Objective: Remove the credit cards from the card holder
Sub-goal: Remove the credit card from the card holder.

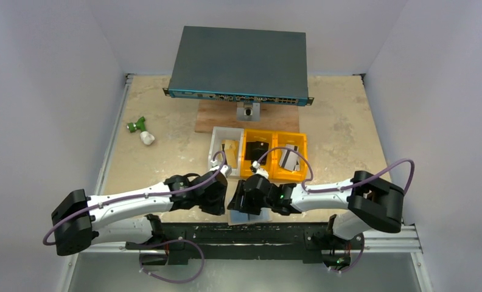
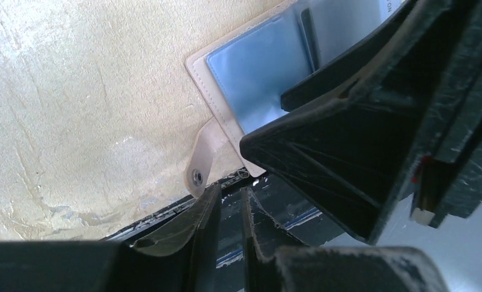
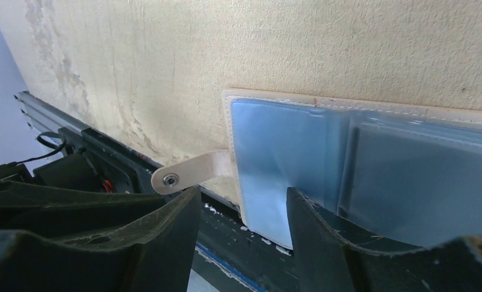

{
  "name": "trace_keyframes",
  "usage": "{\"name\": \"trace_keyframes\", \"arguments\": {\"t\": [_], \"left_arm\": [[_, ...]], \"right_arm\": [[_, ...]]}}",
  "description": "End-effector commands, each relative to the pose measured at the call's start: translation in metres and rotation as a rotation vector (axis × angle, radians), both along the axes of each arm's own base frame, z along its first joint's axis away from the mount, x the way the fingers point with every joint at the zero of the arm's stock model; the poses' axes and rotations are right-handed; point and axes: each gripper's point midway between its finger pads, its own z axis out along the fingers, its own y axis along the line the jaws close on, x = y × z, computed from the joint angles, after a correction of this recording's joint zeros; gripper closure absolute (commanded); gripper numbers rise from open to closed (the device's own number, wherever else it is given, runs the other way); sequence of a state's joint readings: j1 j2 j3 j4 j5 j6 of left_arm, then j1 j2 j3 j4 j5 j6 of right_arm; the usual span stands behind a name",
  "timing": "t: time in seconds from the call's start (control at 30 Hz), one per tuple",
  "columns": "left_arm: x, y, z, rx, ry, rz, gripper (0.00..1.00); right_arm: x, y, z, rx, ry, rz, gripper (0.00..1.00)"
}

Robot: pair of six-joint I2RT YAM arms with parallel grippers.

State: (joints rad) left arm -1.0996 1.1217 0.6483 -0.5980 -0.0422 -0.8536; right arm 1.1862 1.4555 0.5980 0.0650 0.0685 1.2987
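The card holder (image 1: 251,217) lies open at the table's near edge, pale blue face up with a tan rim. It shows in the left wrist view (image 2: 257,67) and in the right wrist view (image 3: 275,146). A grey card (image 3: 421,176) sits in its clear pocket. Its tan strap with a snap (image 3: 184,175) sticks out sideways. My right gripper (image 3: 241,201) is open, its jaws either side of the holder's near corner. My left gripper (image 2: 232,194) is empty, jaws almost together, just past the strap (image 2: 197,164). The two grippers (image 1: 221,201) (image 1: 241,204) nearly touch.
A white bin (image 1: 216,146) and two orange bins (image 1: 248,159) (image 1: 302,155) holding small objects stand just behind the grippers. A wooden board (image 1: 214,118) and a network switch (image 1: 238,64) are farther back. A green and white object (image 1: 140,131) lies at the left. The black rail (image 1: 257,234) borders the near edge.
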Motion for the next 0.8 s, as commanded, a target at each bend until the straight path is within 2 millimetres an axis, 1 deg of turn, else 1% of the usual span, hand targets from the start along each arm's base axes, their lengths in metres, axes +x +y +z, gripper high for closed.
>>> {"name": "trace_keyframes", "arguments": {"t": [0.0,0.13,0.2,0.27,0.33,0.43,0.5,0.53,0.63,0.7,0.77], "left_arm": [[0.002,0.0,0.009,-0.028,-0.011,0.02,0.82],[0.002,-0.007,0.015,-0.059,-0.007,0.012,0.83],[0.003,-0.013,0.017,-0.075,-0.009,0.008,0.82],[0.006,-0.02,0.02,-0.079,-0.012,-0.005,0.79],[0.006,-0.029,0.024,-0.077,-0.025,-0.035,0.74],[0.009,-0.044,0.03,-0.034,-0.071,-0.078,0.62],[0.01,-0.057,0.032,-0.005,-0.094,-0.108,0.55],[0.011,-0.064,0.033,0.009,-0.109,-0.125,0.53],[0.011,-0.086,0.033,0.036,-0.135,-0.173,0.49],[0.012,-0.099,0.033,0.044,-0.141,-0.195,0.48],[0.012,-0.108,0.029,0.056,-0.145,-0.216,0.48]], "right_arm": [[0.009,0.016,0.02,0.058,-0.048,-0.012,0.46],[0.015,0.004,0.037,0.059,-0.09,-0.054,0.43],[0.017,-0.006,0.043,0.049,-0.106,-0.075,0.42],[0.017,-0.018,0.048,0.035,-0.111,-0.103,0.4],[0.014,-0.031,0.051,0.028,-0.104,-0.121,0.4],[0.017,-0.059,0.049,-0.002,-0.124,-0.195,0.36],[0.019,-0.077,0.053,-0.003,-0.135,-0.245,0.34],[0.02,-0.087,0.05,-0.015,-0.138,-0.271,0.33],[0.019,-0.115,0.04,-0.052,-0.127,-0.342,0.29],[0.017,-0.133,0.034,-0.082,-0.118,-0.39,0.28],[0.017,-0.147,0.031,-0.116,-0.125,-0.419,0.26]]}}
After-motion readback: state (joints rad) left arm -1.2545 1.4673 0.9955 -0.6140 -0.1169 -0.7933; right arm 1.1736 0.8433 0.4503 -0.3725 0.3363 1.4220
